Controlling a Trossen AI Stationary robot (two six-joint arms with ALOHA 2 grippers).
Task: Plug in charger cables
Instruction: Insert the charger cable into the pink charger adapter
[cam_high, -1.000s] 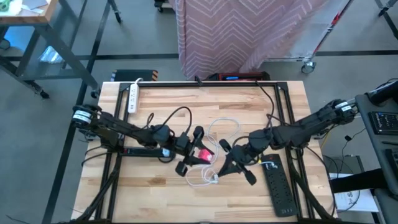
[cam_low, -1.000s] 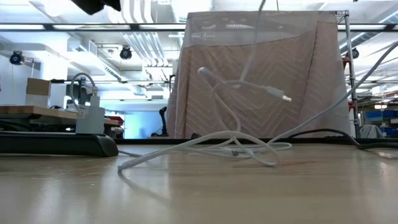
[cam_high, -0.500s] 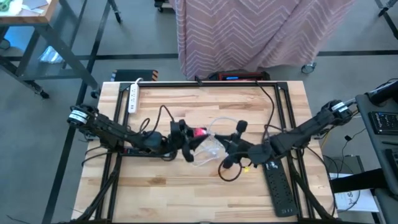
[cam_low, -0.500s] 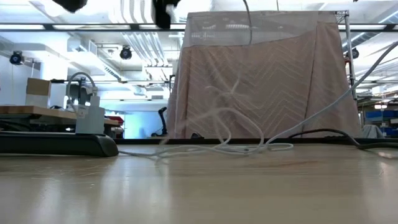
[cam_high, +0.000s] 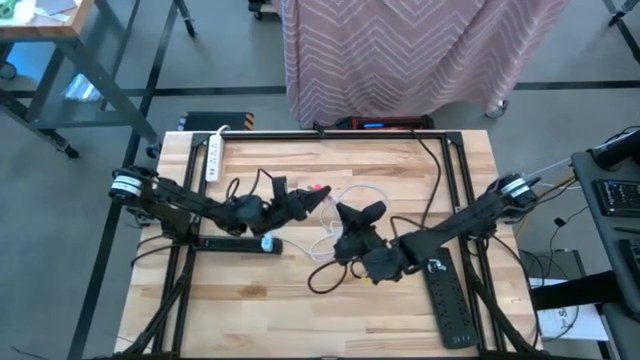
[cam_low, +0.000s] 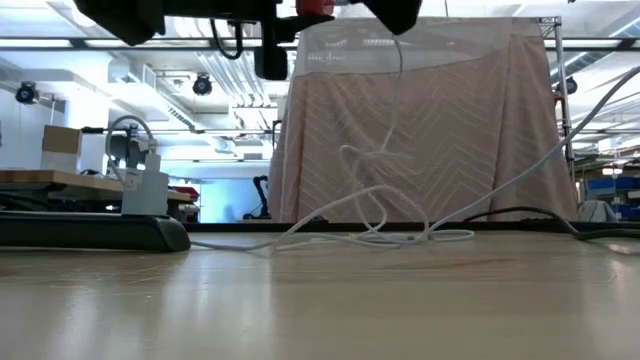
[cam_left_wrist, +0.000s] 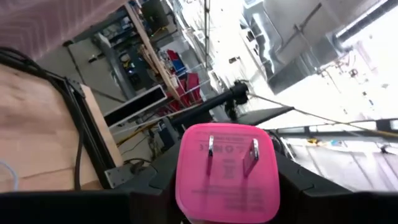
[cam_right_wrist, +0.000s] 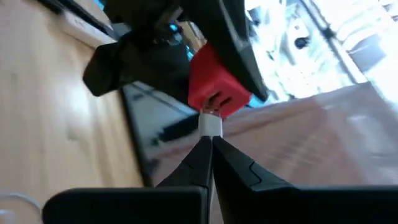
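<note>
Light wood table (cam_high: 400, 160), black frame; white power strip (cam_high: 213, 156) at far-left corner, black strip (cam_high: 447, 300) near right edge. Left gripper (cam_high: 312, 199) clamped on pink plug block (cam_left_wrist: 225, 171) above centre. Right gripper (cam_right_wrist: 210, 146) pinched on white connector (cam_right_wrist: 211, 125) at its base. White cables (cam_low: 370, 215) loop below. Chevron cloth (cam_high: 400, 50), grey floor beyond

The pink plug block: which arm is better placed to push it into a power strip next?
Probably the left. Its end effector already holds the pink plug block with the prongs facing outward, near the black power strip. The right end effector only pinches the white connector at the block's socket.
</note>
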